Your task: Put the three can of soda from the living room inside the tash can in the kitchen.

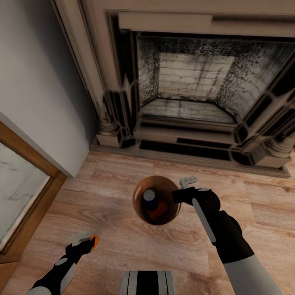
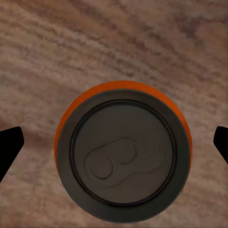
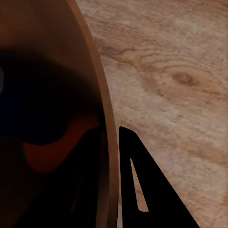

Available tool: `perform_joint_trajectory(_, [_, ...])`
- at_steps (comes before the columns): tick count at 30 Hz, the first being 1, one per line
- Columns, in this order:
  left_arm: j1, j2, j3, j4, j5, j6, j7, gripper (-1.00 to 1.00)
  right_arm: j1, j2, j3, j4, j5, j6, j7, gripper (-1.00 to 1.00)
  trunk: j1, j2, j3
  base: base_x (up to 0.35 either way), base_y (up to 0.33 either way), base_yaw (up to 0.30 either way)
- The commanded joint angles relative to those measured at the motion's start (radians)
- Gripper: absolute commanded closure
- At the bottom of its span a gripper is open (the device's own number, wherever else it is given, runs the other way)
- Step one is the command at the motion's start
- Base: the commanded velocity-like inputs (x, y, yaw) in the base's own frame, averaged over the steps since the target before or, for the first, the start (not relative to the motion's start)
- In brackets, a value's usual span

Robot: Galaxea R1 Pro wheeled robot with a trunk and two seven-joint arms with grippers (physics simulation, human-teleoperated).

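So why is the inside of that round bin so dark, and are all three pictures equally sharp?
Head view: the bin is glossy brown inside and shaded, soft overall. Right wrist view: its wall is close and blurred, the interior nearly black. Left wrist view: the orange can has a crisp lid, over a smeared floor.

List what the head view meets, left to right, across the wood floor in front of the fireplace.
Left claw around an orange soda can → trash can, with a dark blue can and another orange can inside → right claw at the bin's rim.
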Motion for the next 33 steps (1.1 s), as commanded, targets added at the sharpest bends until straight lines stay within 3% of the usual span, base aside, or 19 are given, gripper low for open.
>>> perform_joint_trajectory(1, [0.0, 0.0, 0.0, 0.0, 0.0, 0.0, 0.0, -1.0, 0.0, 0.0, 0.0, 0.0, -0.022, 0.0, 0.005, 1.0, 0.0, 0.0, -0.001, 0.0, 0.0, 0.0])
perform_joint_trajectory(33, [0.0, 0.0, -0.001, 0.0, 0.0, 0.0, -0.001, -1.0, 0.001, 0.0, 0.0, 0.0, -0.022, -0.001, 0.005, 1.0, 0.008, -0.014, -0.009, 0.0, 0.0, 0.0])
